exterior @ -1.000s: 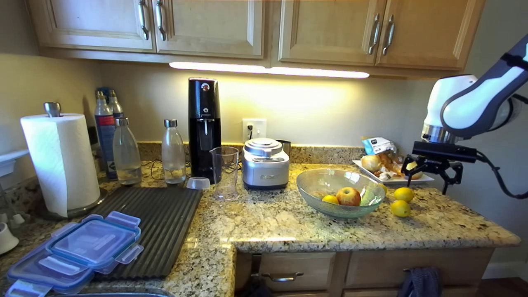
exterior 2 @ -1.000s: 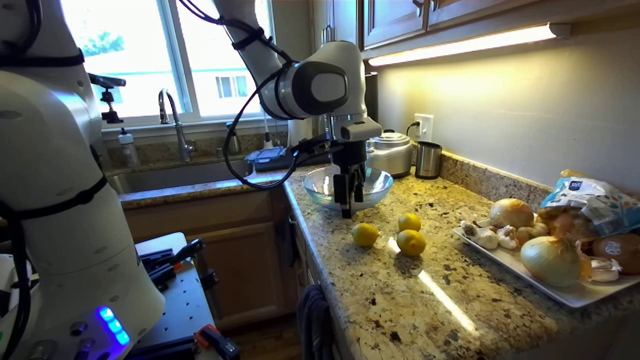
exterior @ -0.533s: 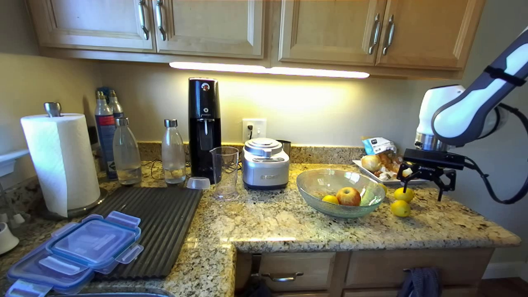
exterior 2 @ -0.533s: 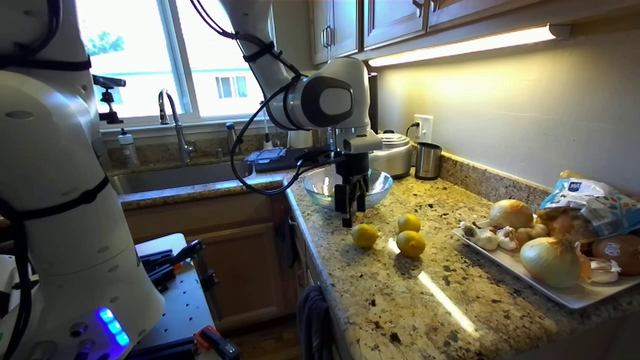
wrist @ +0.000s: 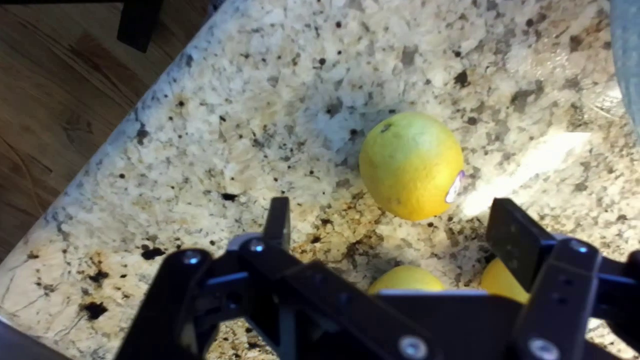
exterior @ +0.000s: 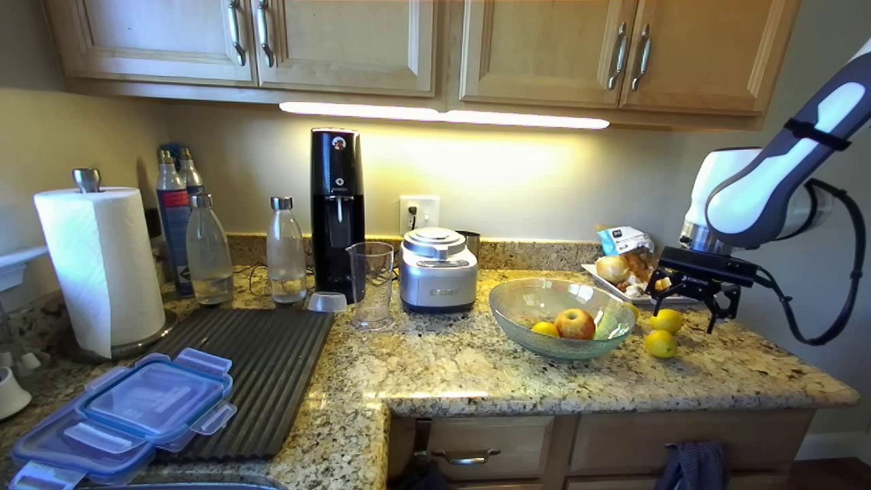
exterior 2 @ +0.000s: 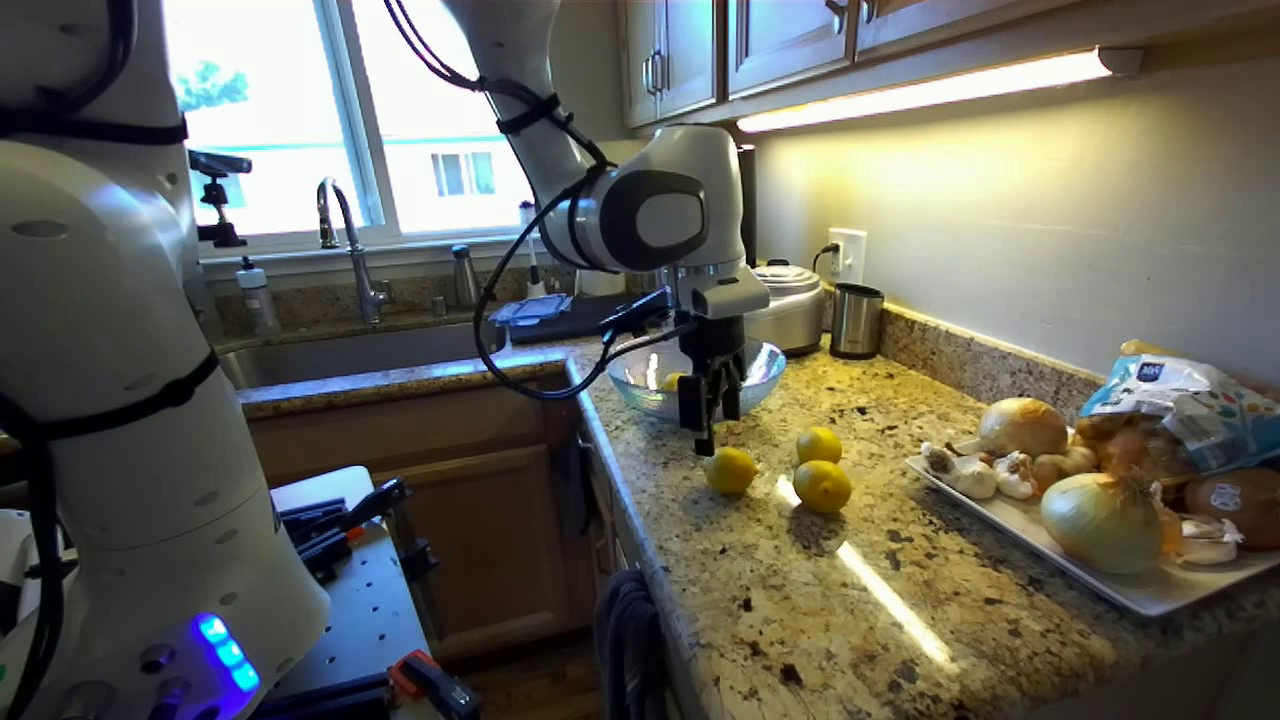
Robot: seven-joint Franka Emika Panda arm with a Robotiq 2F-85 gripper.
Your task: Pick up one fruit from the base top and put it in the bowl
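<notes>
Three yellow lemons lie on the speckled granite countertop (exterior: pixel 463 371). One lemon (exterior 2: pixel 730 471) lies apart, nearer the counter's front edge; two others (exterior 2: pixel 823 487) (exterior 2: pixel 819 445) lie close together. In the wrist view one lemon (wrist: pixel 411 166) with a sticker lies ahead of the fingertips, and two more (wrist: pixel 407 281) (wrist: pixel 502 282) are partly hidden by the gripper. The clear glass bowl (exterior: pixel 565 345) holds a reddish apple (exterior: pixel 575 324) and a yellow fruit (exterior: pixel 545 329). My gripper (wrist: pixel 391 201) is open and empty above the counter; it also shows in both exterior views (exterior: pixel 684 321) (exterior 2: pixel 719 433).
A white plate (exterior 2: pixel 1010 515) with onions and garlic and a bag (exterior 2: pixel 1185 405) stand by the wall. A steel rice cooker (exterior: pixel 439 282) stands behind the bowl. The counter's edge (wrist: pixel 122 125) crosses the wrist view. A pale blue-grey thing (wrist: pixel 627 55) at its right I cannot identify.
My gripper has moved down and, in an exterior view, to the left toward the bowl's side. It stays open. The lemons and the bowl have not moved.
</notes>
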